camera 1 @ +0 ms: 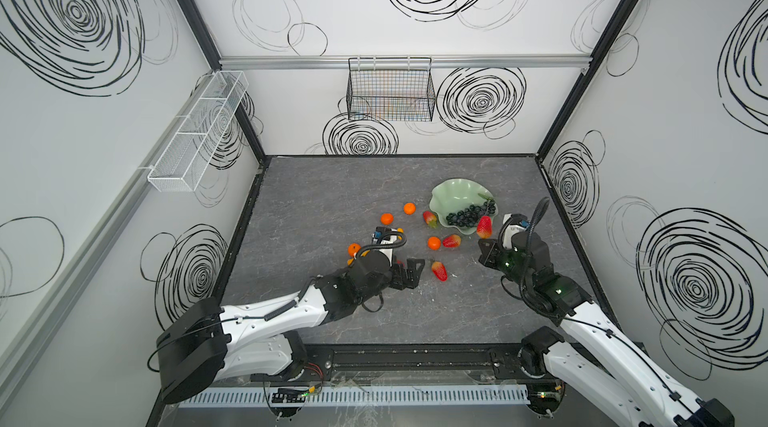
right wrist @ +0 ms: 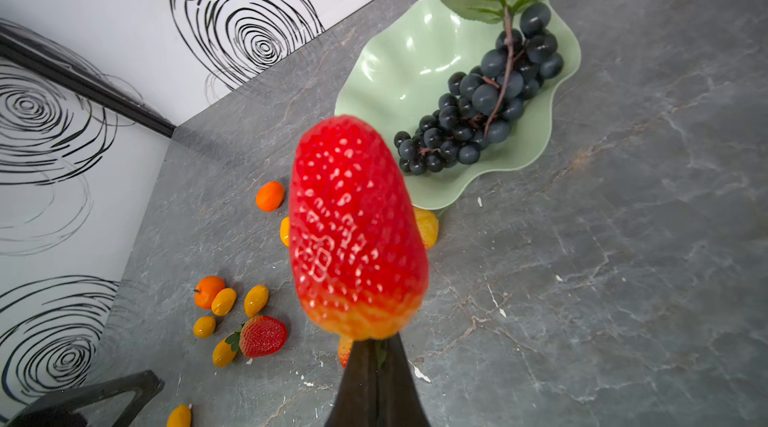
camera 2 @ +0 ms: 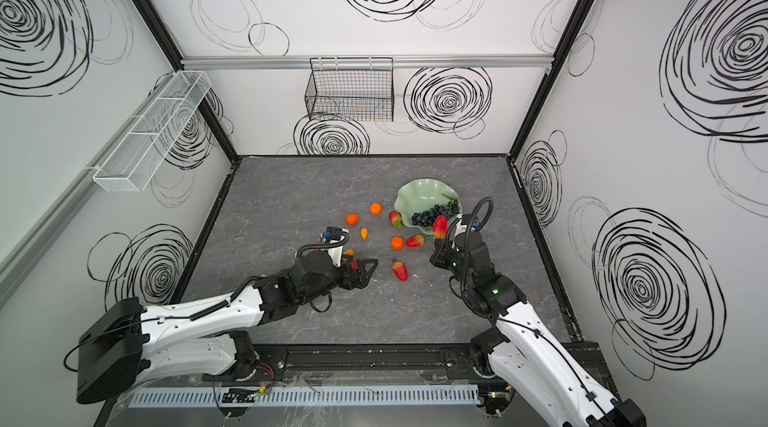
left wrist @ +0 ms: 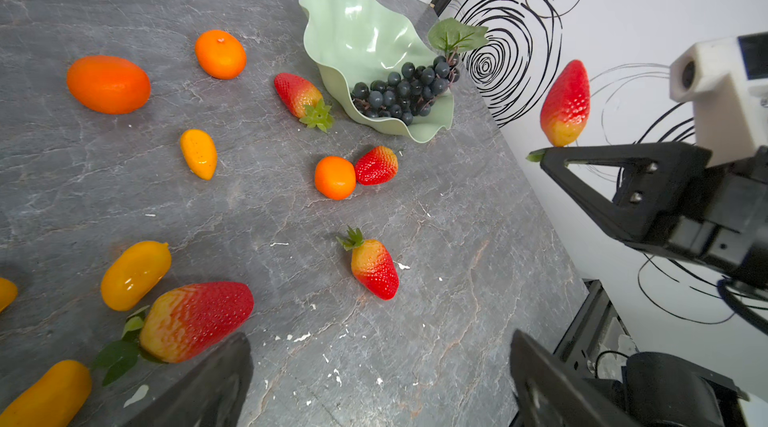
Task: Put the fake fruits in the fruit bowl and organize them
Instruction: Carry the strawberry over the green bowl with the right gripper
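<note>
Strawberry (right wrist: pixel 357 229) in fingers (right wrist: pixel 374 387): glossy, dimpled; bowl (right wrist: pixel 399 72) ruffled.

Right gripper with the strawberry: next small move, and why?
Probably carry the strawberry over the fruit bowl's bare half before opening: the right gripper is shut on its stem end, raised near the rim, and the grape bunch fills the near side.

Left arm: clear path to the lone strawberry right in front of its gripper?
Likely yes. The left gripper is open, and the strawberry lies alone on bare table just ahead, with nothing between. The right gripper holds a second strawberry by the fruit bowl.
</note>
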`<state>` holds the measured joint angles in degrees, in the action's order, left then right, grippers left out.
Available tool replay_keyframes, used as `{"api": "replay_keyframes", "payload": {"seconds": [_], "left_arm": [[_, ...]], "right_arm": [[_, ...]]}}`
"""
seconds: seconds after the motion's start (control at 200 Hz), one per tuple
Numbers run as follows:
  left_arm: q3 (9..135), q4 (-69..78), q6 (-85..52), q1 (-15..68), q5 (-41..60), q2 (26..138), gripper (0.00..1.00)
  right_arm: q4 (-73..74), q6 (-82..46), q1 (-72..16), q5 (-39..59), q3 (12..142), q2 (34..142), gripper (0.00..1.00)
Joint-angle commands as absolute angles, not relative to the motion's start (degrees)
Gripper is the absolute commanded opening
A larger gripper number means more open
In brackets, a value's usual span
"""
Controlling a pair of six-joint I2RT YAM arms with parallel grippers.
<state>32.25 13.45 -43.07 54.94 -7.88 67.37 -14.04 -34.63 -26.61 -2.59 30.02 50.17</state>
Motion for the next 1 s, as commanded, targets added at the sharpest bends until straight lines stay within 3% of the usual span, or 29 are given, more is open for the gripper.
{"api": "replay_keyframes", "payload": {"seconds": [0.0,0.52,0.996], "left_arm": [[32.52,18.32,-42.54,53.90,-5.40,68.42,0.99],[37.52,25.46,-42.72,50.63,1.57,78.05,0.99],[43.86,24.59,-42.08,46.30,5.41,85.51,0.99]], "right_arm": [[-10.46,-28.86,-24.93,1.55,30.79,50.35,0.00],[-10.01,-15.91,-18.13,8.88,37.83,59.68,0.00],[-16.34,-11.85,-13.62,14.53,55.64,86.41,0.00]]}}
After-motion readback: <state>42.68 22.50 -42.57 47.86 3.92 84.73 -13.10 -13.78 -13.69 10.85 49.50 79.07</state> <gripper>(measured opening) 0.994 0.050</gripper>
